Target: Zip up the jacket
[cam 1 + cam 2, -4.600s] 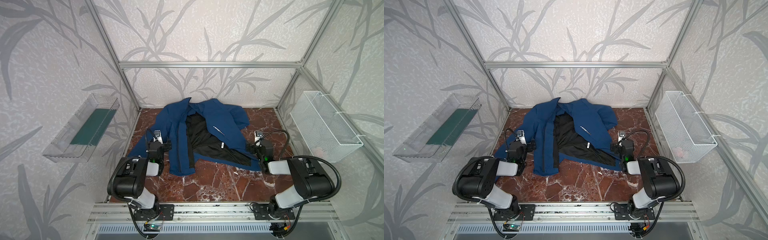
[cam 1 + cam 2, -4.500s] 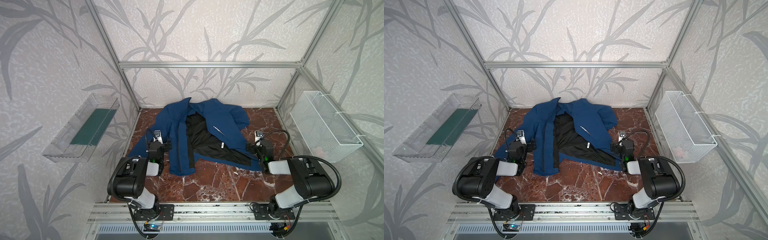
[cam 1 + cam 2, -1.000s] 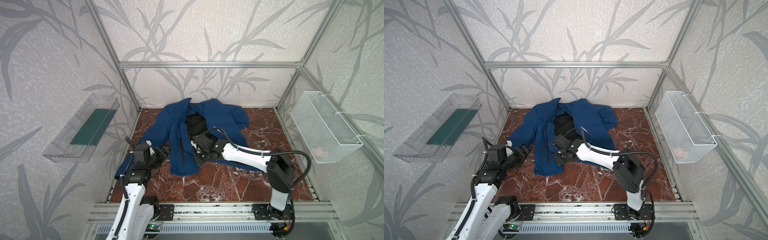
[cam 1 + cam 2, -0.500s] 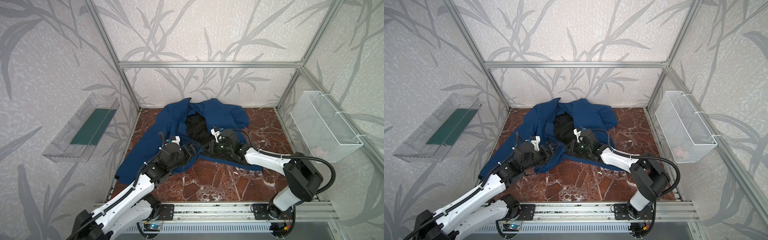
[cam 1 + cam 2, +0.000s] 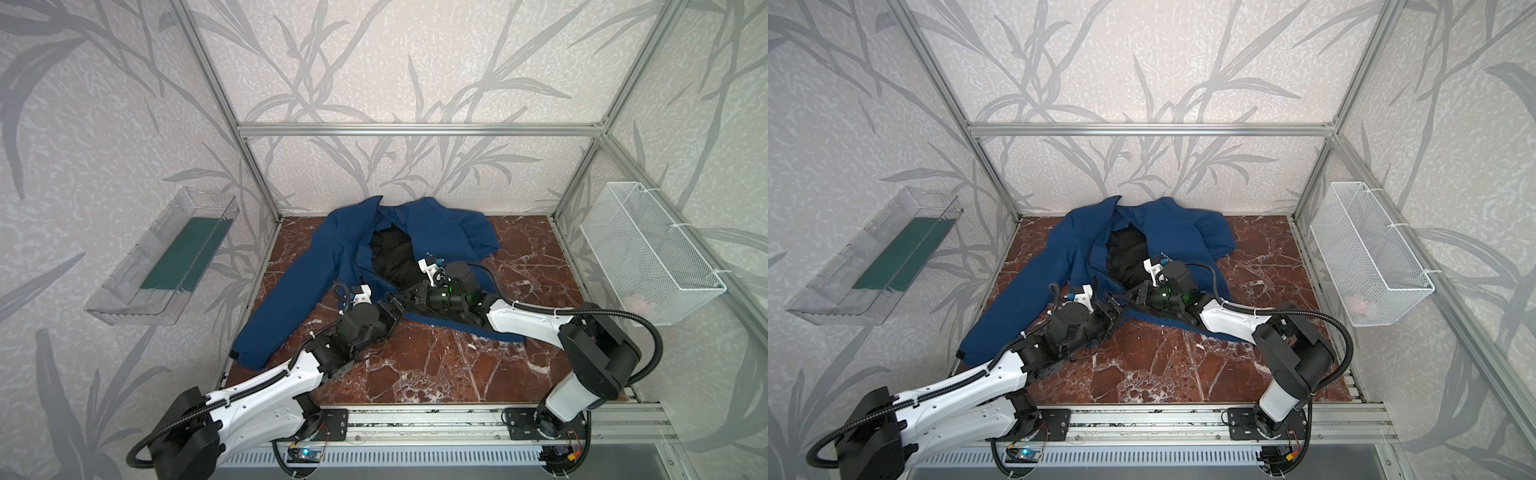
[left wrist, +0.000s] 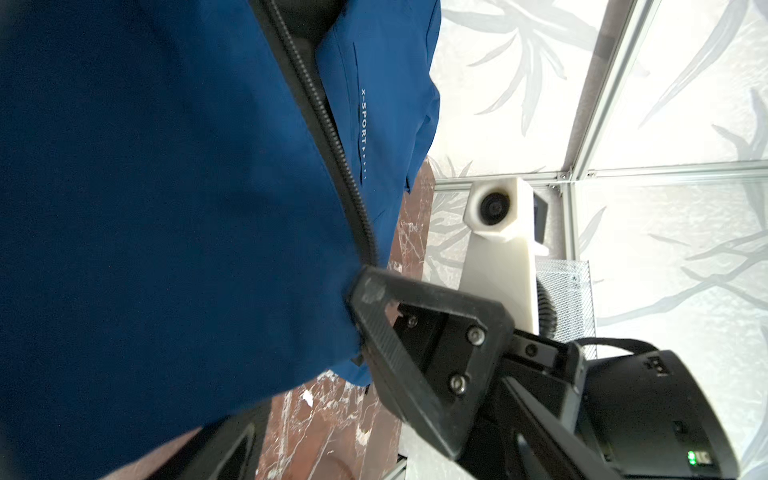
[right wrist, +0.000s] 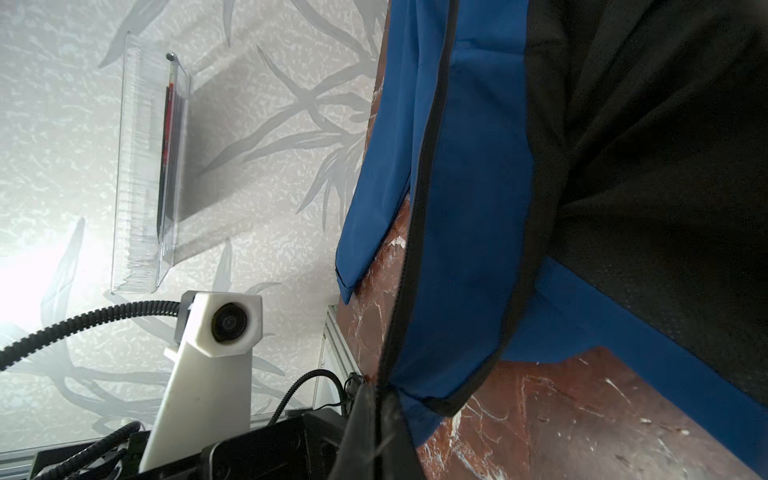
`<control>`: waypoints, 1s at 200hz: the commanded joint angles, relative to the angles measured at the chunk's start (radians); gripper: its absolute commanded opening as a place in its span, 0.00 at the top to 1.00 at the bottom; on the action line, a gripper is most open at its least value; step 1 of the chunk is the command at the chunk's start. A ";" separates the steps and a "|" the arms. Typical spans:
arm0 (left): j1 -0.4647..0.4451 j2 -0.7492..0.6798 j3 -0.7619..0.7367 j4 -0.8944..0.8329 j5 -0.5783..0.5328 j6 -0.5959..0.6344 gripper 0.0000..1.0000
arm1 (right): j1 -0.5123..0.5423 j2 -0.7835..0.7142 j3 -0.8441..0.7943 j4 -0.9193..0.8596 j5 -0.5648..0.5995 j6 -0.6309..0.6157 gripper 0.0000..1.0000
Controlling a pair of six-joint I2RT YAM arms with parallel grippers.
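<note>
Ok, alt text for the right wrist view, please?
The right pincer is shut on the jacket, at the foot of its black zipper. Blue fabric and black lining spread over a red marble table.

White arm links (image 5: 266,399), black joints (image 5: 598,365), ribbed black cables (image 7: 83,322), white camera mounts (image 6: 498,249), black triangular fingers (image 6: 415,353) with screws.

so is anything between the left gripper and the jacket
Nothing visible does. The open left gripper sits right at the jacket's lower front edge, beside the right gripper, which is shut on the bottom of the zipper.
</note>
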 commanded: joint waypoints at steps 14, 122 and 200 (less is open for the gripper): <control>-0.003 -0.024 -0.069 0.113 -0.146 -0.076 0.12 | -0.001 -0.008 -0.022 0.102 -0.025 0.045 1.00; 0.074 -0.075 -0.164 0.149 -0.180 -0.063 0.99 | -0.001 -0.046 -0.104 0.155 -0.043 0.081 1.00; 0.074 -0.049 -0.150 0.064 -0.082 -0.005 1.00 | -0.001 0.027 -0.106 0.218 -0.124 0.125 0.90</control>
